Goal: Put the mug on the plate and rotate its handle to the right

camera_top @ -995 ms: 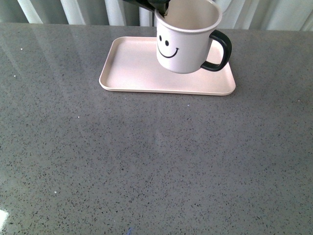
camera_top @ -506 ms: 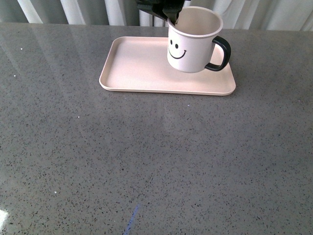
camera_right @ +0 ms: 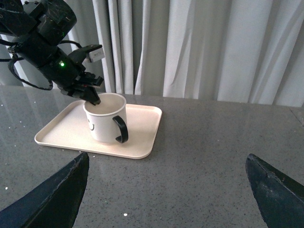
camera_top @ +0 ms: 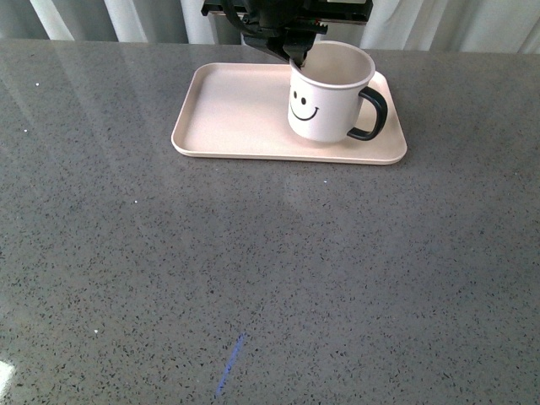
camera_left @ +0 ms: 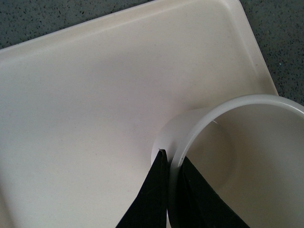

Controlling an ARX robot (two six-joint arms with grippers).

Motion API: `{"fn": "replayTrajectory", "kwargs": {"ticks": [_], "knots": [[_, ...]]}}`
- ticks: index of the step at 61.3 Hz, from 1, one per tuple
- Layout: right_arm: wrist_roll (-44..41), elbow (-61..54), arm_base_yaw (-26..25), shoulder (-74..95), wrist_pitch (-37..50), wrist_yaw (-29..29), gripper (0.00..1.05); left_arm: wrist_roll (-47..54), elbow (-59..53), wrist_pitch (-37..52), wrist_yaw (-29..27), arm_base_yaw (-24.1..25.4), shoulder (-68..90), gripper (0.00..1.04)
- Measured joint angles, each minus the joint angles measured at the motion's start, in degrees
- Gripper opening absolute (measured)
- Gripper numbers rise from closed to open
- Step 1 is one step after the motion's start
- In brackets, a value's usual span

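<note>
The white mug (camera_top: 325, 97) with the black smiley face stands upright on the right part of the pale pink plate (camera_top: 228, 118). Its black handle (camera_top: 371, 114) points right in the front view. My left gripper (camera_top: 295, 57) is shut on the mug's rim at its far left side, one finger inside and one outside. In the left wrist view the gripper (camera_left: 171, 164) pinches the mug's wall (camera_left: 199, 123) over the plate (camera_left: 85, 104). The right wrist view shows the mug (camera_right: 105, 124) on the plate (camera_right: 57, 135), well ahead of my open, empty right gripper (camera_right: 166, 190).
The plate lies at the far middle of a grey speckled tabletop (camera_top: 270, 278). Pale curtains (camera_right: 213, 47) hang behind the table's far edge. The left arm (camera_right: 47, 42) reaches down over the plate from the far side.
The mug has come down and back from a tilted hold above the plate and now stands upright on it, still gripped at the rim, handle to the right.
</note>
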Motion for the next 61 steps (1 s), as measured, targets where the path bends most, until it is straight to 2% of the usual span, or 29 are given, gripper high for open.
{"fn": "replayTrajectory", "kwargs": {"ticks": [14,61], "knots": [[0.00,0.00,0.00,0.00,0.00,0.00,0.96,0.44,3.06,-1.18,1.36,0.24,1.95,0.02],[0.00,0.00,0.00,0.00,0.00,0.00,0.96,1.60,1.03,1.22,2.78,0.33,2.93,0.02]]}}
